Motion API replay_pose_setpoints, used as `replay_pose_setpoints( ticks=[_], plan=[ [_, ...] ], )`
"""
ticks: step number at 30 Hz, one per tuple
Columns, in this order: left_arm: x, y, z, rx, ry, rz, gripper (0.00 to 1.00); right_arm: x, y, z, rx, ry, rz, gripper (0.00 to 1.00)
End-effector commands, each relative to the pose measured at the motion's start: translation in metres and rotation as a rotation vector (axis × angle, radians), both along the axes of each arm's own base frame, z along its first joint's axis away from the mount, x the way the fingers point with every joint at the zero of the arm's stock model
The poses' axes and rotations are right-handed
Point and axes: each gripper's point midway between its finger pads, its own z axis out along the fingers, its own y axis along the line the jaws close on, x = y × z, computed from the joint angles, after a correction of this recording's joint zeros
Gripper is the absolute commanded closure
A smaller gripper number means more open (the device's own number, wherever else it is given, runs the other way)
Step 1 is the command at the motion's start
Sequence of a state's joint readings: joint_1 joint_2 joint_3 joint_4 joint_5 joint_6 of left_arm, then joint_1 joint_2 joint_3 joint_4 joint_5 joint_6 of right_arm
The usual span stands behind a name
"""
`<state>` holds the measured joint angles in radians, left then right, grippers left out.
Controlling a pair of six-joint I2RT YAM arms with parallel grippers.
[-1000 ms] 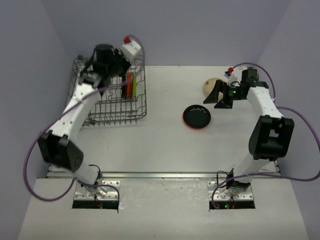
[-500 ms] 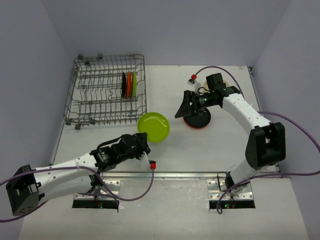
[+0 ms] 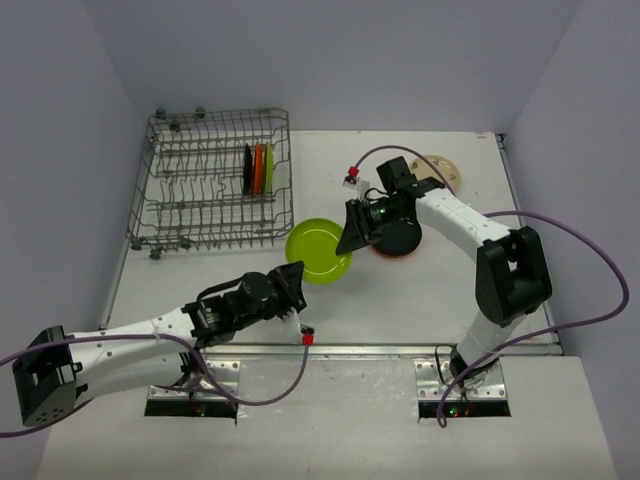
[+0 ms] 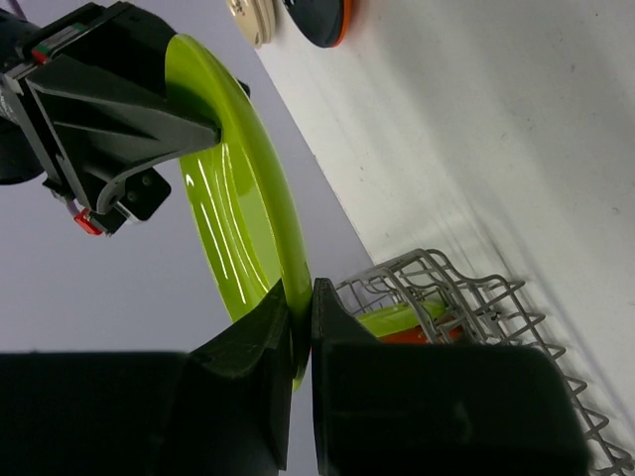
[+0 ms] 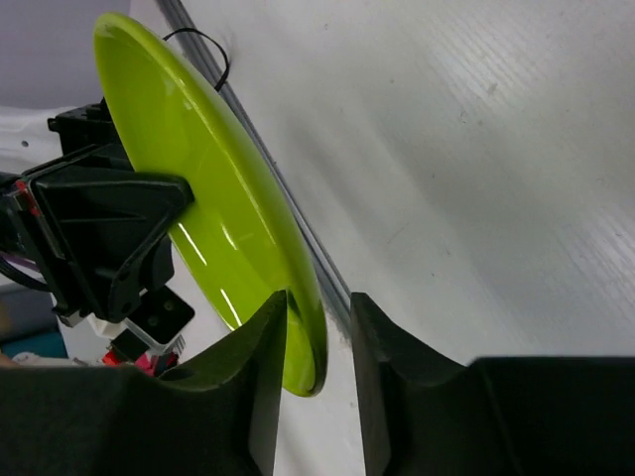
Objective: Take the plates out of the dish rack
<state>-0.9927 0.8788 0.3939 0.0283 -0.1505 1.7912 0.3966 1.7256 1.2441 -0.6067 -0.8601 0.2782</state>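
Observation:
A lime green plate [image 3: 318,250] hangs in the air between the two arms, right of the dish rack [image 3: 160,215]. My left gripper [image 4: 303,297] is shut on its near rim. My right gripper [image 5: 319,307] straddles the opposite rim: one finger touches the plate [image 5: 198,178], and a gap shows between the rim and the other finger. Black, orange and green plates [image 3: 258,168] stand on edge in the right end of the rack. The left wrist view shows the rack [image 4: 446,288] behind the held plate [image 4: 233,228].
A black plate lies on an orange plate on the table, partly under the right arm. A cream plate [image 3: 440,165] lies at the back right. Purple cables loop from both arms along the near edge and the right side.
The left arm has carried the green plate a little to the right. The right gripper moved left from above the black plate onto the green plate's far rim, its jaws narrowing.

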Motion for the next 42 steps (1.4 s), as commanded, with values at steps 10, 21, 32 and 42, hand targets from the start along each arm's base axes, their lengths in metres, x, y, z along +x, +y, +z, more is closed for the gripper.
replay_pose_setpoints(
  ticks=[10, 21, 32, 42],
  plan=[
    [0.051, -0.002, 0.086, -0.543, 0.24, 0.447, 0.0, 0.07, -0.101, 0.0, -0.055, -0.061, -0.334, 1.0],
    [0.18, 0.074, 0.132, -1.162, 0.705, 1.122, 0.0, 0.107, -0.2, -0.066, -0.269, 0.033, -0.547, 1.0],
    [0.227, 0.147, 0.117, -1.45, 0.861, 1.359, 0.06, 0.12, -0.218, -0.087, -0.366, 0.051, -0.572, 0.46],
    [0.256, 0.182, 0.069, -1.455, 0.87, 1.518, 0.34, 0.131, -0.233, -0.047, -0.434, -0.111, -0.584, 0.01]
  ],
)
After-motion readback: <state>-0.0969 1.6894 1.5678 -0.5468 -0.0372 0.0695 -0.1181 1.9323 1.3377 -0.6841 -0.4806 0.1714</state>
